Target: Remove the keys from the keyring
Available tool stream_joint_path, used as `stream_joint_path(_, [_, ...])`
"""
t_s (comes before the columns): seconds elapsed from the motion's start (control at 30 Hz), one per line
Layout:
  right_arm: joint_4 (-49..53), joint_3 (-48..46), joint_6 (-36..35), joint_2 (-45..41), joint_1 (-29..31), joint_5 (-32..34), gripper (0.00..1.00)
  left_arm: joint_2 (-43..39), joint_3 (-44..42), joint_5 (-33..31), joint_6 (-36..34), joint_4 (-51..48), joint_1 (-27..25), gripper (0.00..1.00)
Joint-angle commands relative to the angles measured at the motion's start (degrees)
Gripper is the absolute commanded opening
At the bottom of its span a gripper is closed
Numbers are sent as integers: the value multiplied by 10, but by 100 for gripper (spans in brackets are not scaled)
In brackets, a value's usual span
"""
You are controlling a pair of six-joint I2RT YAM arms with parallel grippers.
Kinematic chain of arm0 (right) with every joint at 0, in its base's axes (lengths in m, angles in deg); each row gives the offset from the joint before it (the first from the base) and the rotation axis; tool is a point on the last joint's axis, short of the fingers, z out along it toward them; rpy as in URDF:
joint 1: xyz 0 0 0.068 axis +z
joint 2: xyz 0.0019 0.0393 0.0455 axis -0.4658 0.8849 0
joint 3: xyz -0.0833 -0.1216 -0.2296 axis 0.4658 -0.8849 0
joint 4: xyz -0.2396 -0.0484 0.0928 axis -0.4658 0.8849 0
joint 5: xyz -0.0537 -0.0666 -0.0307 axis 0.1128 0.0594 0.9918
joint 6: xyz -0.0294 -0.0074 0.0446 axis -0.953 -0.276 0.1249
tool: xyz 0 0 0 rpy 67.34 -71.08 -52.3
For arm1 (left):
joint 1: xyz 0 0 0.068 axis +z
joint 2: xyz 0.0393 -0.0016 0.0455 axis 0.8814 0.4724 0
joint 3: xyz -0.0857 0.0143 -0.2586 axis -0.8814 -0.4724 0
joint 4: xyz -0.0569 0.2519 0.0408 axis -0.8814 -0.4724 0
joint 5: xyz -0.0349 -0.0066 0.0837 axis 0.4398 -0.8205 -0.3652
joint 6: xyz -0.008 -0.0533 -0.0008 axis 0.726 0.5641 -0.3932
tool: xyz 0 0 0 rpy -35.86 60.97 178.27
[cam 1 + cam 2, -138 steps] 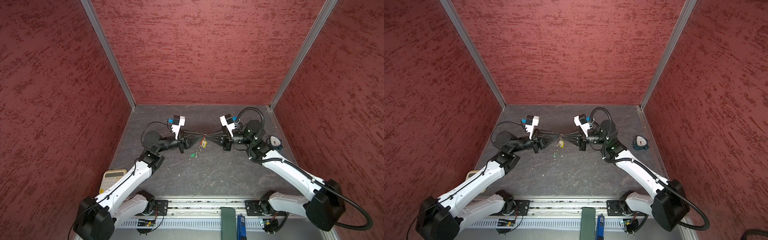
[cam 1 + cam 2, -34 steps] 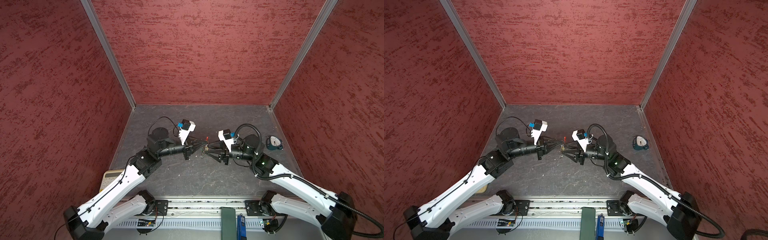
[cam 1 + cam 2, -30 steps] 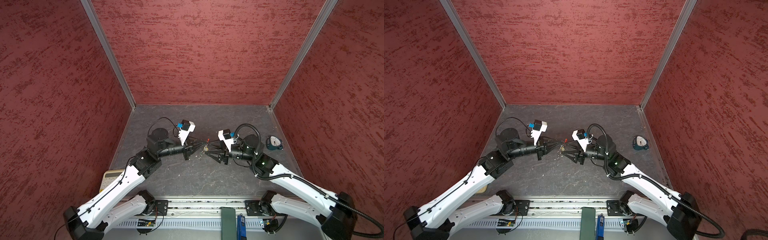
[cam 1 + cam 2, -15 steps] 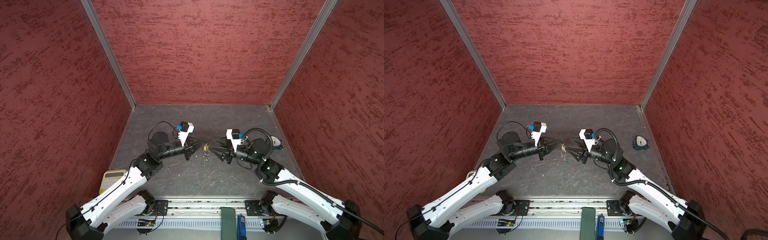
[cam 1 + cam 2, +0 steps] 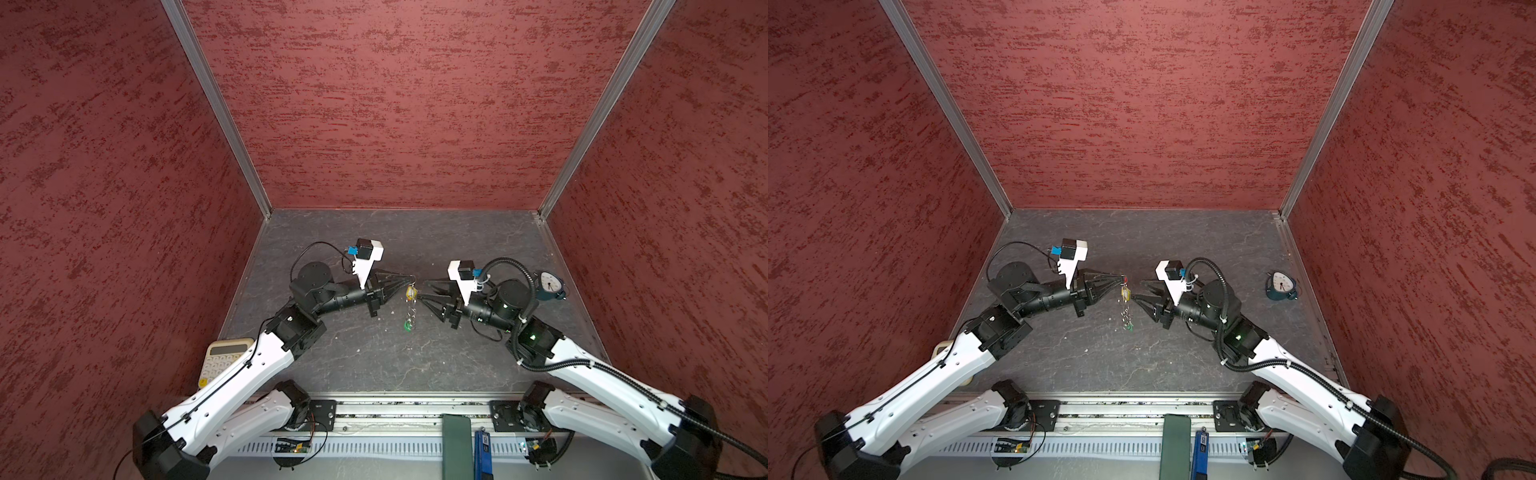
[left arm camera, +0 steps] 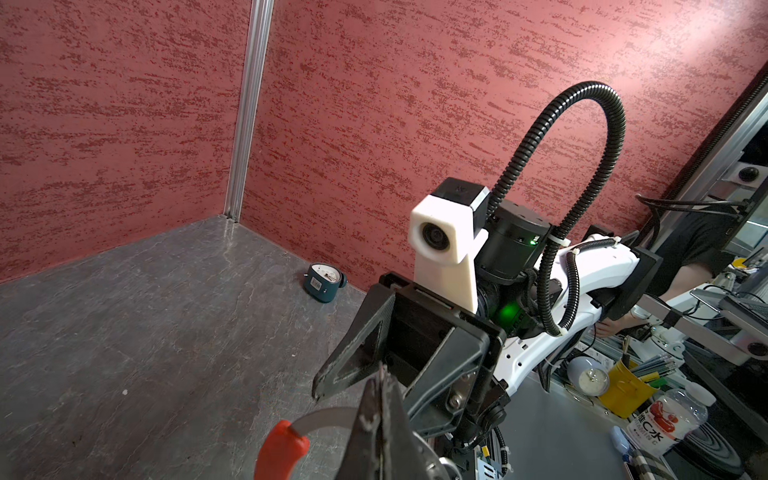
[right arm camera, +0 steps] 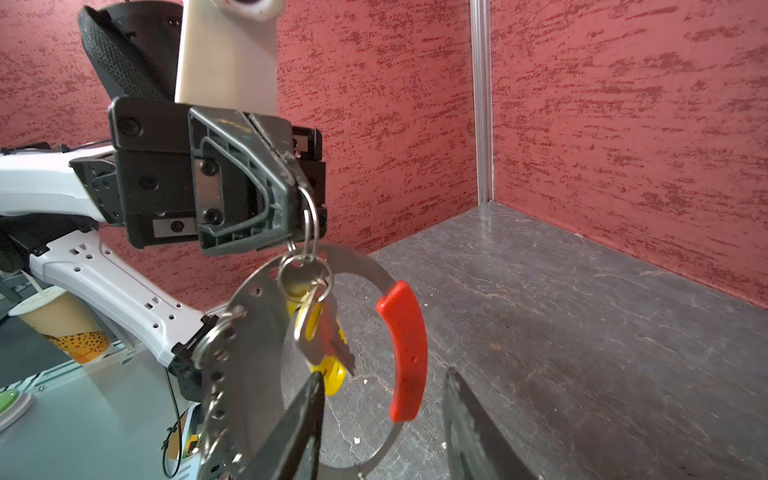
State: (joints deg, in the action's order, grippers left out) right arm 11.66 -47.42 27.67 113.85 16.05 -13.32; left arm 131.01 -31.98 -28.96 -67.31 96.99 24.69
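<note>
The left jaws stay pressed fully together on a small silver ring of the keyring [image 7: 249, 332], so the loop dangles straight down above the middle of the desk [image 5: 374, 365] (its red sleeve [image 7: 405, 349] curves toward the back wall). The yellow key [image 5: 410, 293] hangs near the top and the green key [image 5: 408, 326] at the bottom; we cannot tell whether the green one touches the desk. The right jaws, empty, have narrowed over the last second from wide to about half open, with one tip just beside the yellow key. We judge that no key is off yet and that a pinch on the yellow one is being lined up.
</note>
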Motion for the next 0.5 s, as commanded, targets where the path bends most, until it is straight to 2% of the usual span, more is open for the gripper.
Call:
stream_joint_path(0.0, [-3,28,-17,2,9,-10,48,0,1,10,7,25,3,0])
stream_joint_path(0.23, [1,38,-27,13,22,-4,57,2,2,9,9,21,5,0])
stream_joint_path(0.47, [12,50,-35,15,34,24,57,5,2,14,13,25,7,0])
